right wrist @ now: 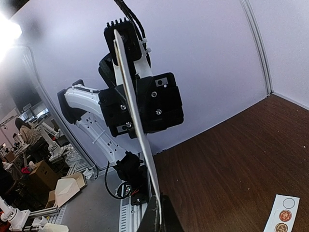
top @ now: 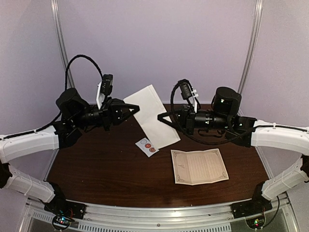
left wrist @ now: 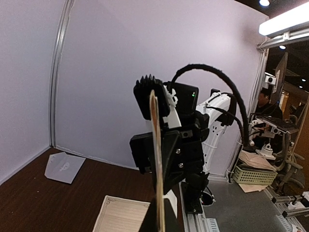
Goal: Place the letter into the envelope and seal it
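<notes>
Top external: brown table, lilac wall

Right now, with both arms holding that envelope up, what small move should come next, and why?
Probably the right fingers should let go of the envelope, leaving the left fingers holding it: the letter lies flat on the table on the right arm's side, not yet inside.

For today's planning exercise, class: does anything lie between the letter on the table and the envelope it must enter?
Nothing visible does. The letter lies bare; the sticker strip sits off to its left. The left gripper and right gripper both clamp the envelope.
</notes>
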Robot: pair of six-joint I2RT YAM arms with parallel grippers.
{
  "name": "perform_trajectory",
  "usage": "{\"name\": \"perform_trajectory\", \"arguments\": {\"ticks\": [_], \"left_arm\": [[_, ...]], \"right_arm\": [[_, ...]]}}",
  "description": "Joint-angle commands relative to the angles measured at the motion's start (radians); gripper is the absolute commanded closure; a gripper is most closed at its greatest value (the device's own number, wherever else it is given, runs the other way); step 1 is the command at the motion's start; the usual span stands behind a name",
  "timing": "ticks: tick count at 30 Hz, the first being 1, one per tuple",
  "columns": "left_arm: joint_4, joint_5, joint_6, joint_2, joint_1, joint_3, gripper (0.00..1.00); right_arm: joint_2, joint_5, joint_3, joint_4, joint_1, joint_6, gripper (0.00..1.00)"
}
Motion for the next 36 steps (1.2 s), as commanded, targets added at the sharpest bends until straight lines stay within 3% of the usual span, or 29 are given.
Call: {"name": "perform_trajectory", "arguments": {"ticks": [1,3,5,8,12,15,20,22,23,26,29,30,31,33,34,35,36], "left_arm": [[-0.002,-0.014,0.012,-0.03,0.012,0.009,1.0],[-0.02,-0.023,0.01,-0.033,0.017,0.014,0.99],[-0.027,-0.029,0.008,-0.042,0.024,0.013,0.78],[-0.023,-0.032,0.003,-0.057,0.034,0.008,0.7],[-0.02,-0.039,-0.002,-0.074,0.046,0.002,0.73],[-0.013,-0.041,-0.006,-0.077,0.05,-0.001,0.99],[-0.005,-0.021,-0.012,-0.071,0.054,-0.007,0.98],[-0.003,-0.008,-0.02,-0.064,0.053,-0.007,0.61],[0.0,0.005,-0.024,-0.058,0.053,-0.008,0.5],[0.026,0.035,-0.052,-0.028,0.05,-0.01,0.42],[0.051,0.055,-0.07,0.004,0.036,-0.011,0.47],[0.051,0.057,-0.071,0.015,0.031,-0.01,0.54],[0.051,0.059,-0.071,0.024,0.027,-0.008,0.64],[0.057,0.053,-0.074,0.031,0.024,-0.008,0.94],[0.058,0.042,-0.074,0.029,0.024,-0.009,1.0],[0.064,0.027,-0.074,0.026,0.025,-0.011,1.0],[0.077,0.017,-0.077,0.022,0.025,-0.013,1.0]], "right_arm": [[0.001,-0.005,0.027,-0.008,-0.003,-0.015,1.0],[0.001,-0.005,0.029,-0.013,-0.004,-0.016,1.0],[0.001,-0.006,0.031,-0.017,-0.004,-0.019,1.0],[0.0,-0.005,0.031,-0.021,-0.003,-0.021,1.0],[-0.001,-0.009,0.032,-0.027,-0.003,-0.023,1.0],[0.003,-0.011,0.035,-0.031,-0.004,-0.023,1.0],[-0.001,-0.004,0.035,-0.02,-0.003,-0.019,1.0],[-0.005,-0.004,0.032,0.001,-0.003,-0.011,1.0],[-0.004,-0.006,0.033,0.012,-0.003,-0.007,1.0],[0.006,-0.013,0.044,0.024,-0.003,-0.003,1.0],[0.021,-0.021,0.056,0.023,-0.003,-0.005,1.0],[0.025,-0.025,0.06,0.021,-0.004,-0.004,1.0],[0.027,-0.027,0.062,0.018,-0.003,-0.005,1.0],[0.027,-0.023,0.065,0.01,-0.004,-0.009,1.0],[0.026,-0.019,0.063,0.006,-0.003,-0.01,1.0],[0.024,-0.014,0.06,0.005,-0.003,-0.011,0.96],[0.021,-0.008,0.054,0.006,-0.004,-0.012,0.84]]}}
